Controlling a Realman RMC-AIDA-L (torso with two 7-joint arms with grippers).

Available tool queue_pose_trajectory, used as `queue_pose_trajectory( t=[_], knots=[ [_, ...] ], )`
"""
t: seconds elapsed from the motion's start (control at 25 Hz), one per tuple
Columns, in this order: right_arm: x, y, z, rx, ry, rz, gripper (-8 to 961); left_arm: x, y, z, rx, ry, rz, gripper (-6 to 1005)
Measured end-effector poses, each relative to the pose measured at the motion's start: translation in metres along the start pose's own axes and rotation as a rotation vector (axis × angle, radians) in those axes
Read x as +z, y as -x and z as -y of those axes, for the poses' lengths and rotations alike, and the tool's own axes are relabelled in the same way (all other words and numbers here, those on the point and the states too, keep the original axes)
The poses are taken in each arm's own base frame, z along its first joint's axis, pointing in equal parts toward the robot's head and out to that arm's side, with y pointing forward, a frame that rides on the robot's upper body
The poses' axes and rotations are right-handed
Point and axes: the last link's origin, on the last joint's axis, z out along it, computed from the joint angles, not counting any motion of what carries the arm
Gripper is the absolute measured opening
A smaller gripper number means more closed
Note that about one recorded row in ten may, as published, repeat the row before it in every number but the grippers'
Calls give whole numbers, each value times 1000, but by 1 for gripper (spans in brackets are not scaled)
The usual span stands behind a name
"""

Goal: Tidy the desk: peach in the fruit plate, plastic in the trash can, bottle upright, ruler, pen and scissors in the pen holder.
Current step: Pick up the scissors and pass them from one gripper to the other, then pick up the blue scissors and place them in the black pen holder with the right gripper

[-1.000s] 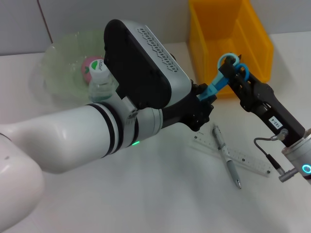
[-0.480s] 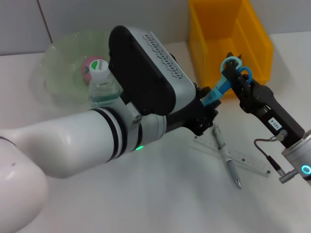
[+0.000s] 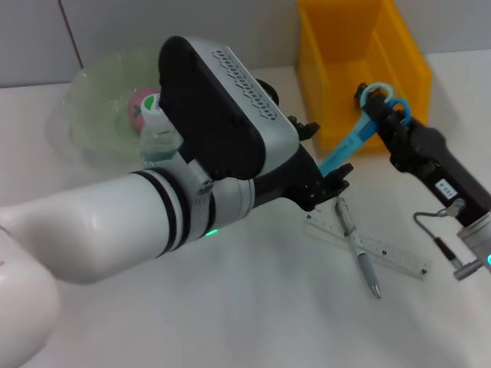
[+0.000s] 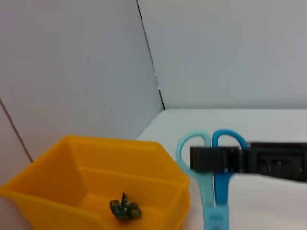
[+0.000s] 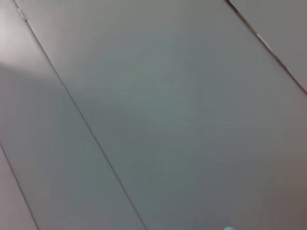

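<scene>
White counter half tidied: peach [image 3: 143, 106] sits in the fruit plate [image 3: 92, 123], bottle [image 3: 159, 132] stands upright.
Right tool [image 3: 381, 107] is clamped on the scissors [image 3: 360, 132]; left tool [image 3: 326, 184] is letting go of their blade end, ruler [image 3: 372, 245] and pen [image 3: 356, 245] still lying near the counter's right edge.

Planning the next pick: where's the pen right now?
In the head view the pen lies flat on the table on the robot's right, crossing over the clear ruler, below the raised scissors and in front of the yellow bin.
</scene>
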Motion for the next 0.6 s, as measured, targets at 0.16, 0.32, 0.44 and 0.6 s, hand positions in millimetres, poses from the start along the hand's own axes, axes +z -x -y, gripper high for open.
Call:
queue_pose_trajectory(
  t=[0.16,0.32,0.44,0.6],
  knots=[
    [7,16,8,-129,14,36,89,-15,0,-2,2,-6,-58,637],
    [21,29,12,-205,49,46,89,-21,4,-1,-6,2,-90,657],
    [31,34,13,-268,69,45,89,-39,24,6,-44,94,-207,666],
    [43,35,10,-360,110,31,88,-58,48,14,-88,219,-394,664]
  ],
)
